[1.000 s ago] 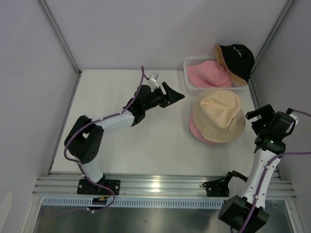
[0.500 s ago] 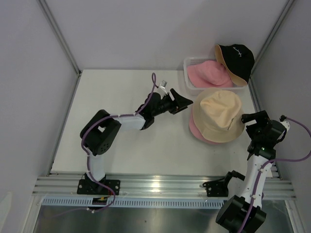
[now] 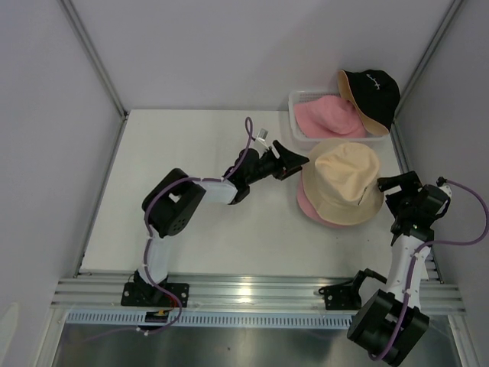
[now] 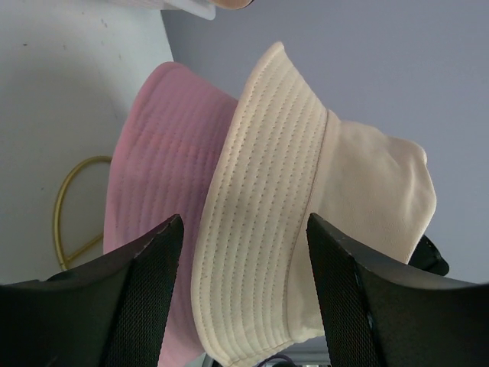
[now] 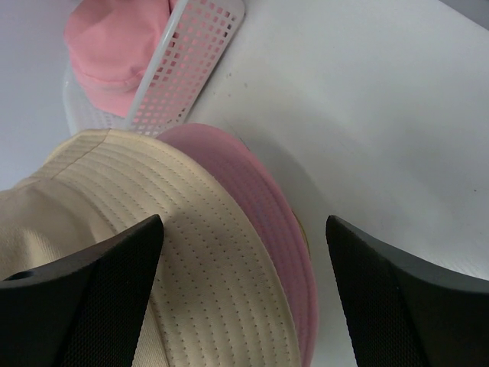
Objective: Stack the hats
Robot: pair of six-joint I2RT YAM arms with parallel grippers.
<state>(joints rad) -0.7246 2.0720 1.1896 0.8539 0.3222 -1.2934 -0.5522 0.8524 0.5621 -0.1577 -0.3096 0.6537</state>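
A beige hat (image 3: 345, 180) sits on a pink hat (image 3: 309, 205) at the table's right; both also show in the left wrist view, beige (image 4: 290, 191) and pink (image 4: 160, 145). A second pink hat (image 3: 330, 116) lies in the clear bin (image 3: 298, 136), with the black hat (image 3: 373, 93) leaning at the bin's back right. My left gripper (image 3: 294, 158) is open, its jaws spread before the beige brim's left edge. My right gripper (image 3: 390, 183) is open at the stack's right side, its jaws spread over both brims (image 5: 244, 252).
A gold wire piece (image 4: 72, 199) peeks out from under the pink hat. The white perforated bin wall (image 5: 183, 65) lies beyond the stack in the right wrist view. Grey walls close in at the back and right.
My left arm has reached rightward, bringing its gripper up to the beige hat's left brim. My right gripper has moved in toward the stack's right side.
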